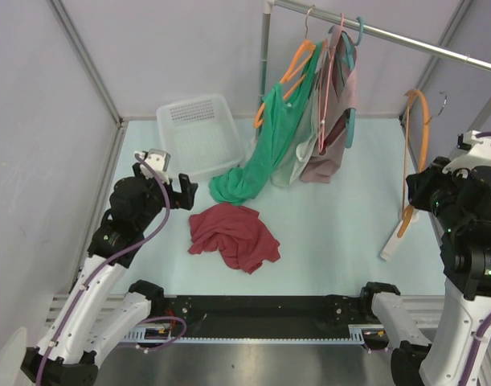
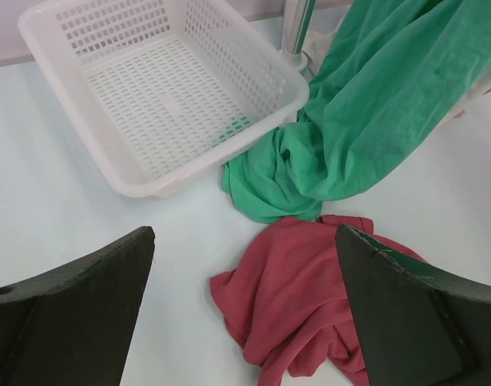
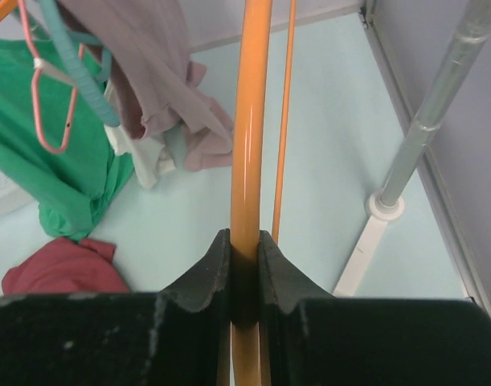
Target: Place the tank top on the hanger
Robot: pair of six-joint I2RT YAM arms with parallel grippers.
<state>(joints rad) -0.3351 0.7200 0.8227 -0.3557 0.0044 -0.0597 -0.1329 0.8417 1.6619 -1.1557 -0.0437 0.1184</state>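
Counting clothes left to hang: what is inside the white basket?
Nothing: the white basket shows only its bare perforated floor. The green garment lies outside, against its outer wall. Nothing hides the floor.

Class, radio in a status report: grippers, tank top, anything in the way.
Right gripper shut on hanger. Left gripper open, short of tank top, crumpled on table. Green garment hem meets its far edge.

Top camera high behind me, looking down over the table, left wrist camera close above the tank top, right wrist camera tight along the hanger, all sharing the tank top.
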